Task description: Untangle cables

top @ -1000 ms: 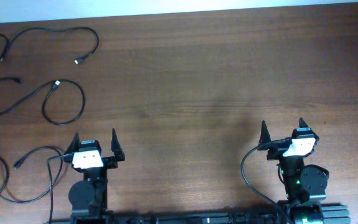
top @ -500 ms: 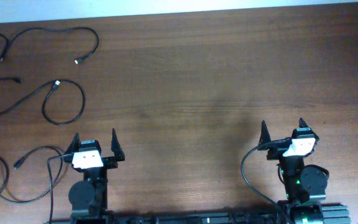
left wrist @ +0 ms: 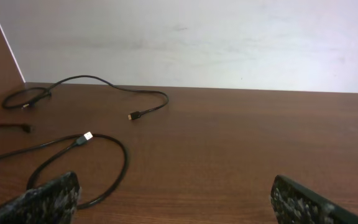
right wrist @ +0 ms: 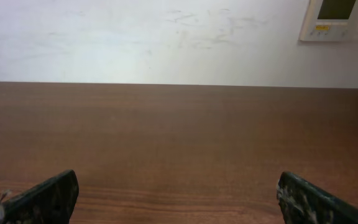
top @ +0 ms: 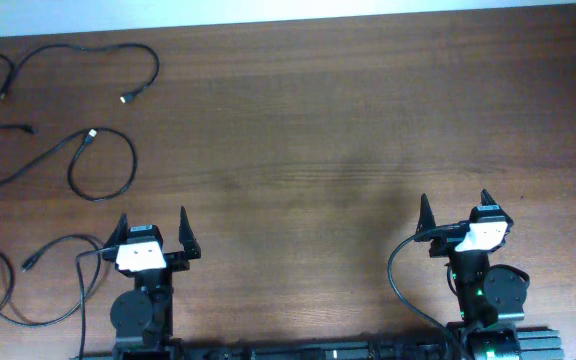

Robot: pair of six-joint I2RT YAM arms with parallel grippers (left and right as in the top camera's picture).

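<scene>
Three black cables lie apart on the left of the wooden table. The top cable [top: 88, 50] curves along the far edge; it also shows in the left wrist view [left wrist: 110, 84]. The middle cable [top: 68, 160] has a loop and a white plug [left wrist: 87, 135]. The bottom cable [top: 8, 290] loops at the near left edge. My left gripper [top: 152, 222] is open and empty, near the front edge, right of the bottom cable. My right gripper [top: 453, 205] is open and empty at the front right, far from all cables.
The arms' own black cables hang by each base, one left of the left base [top: 83, 300] and one left of the right base [top: 398, 280]. A white wall [right wrist: 166, 37] stands behind the table's far edge, with a wall panel [right wrist: 340, 18] at the right.
</scene>
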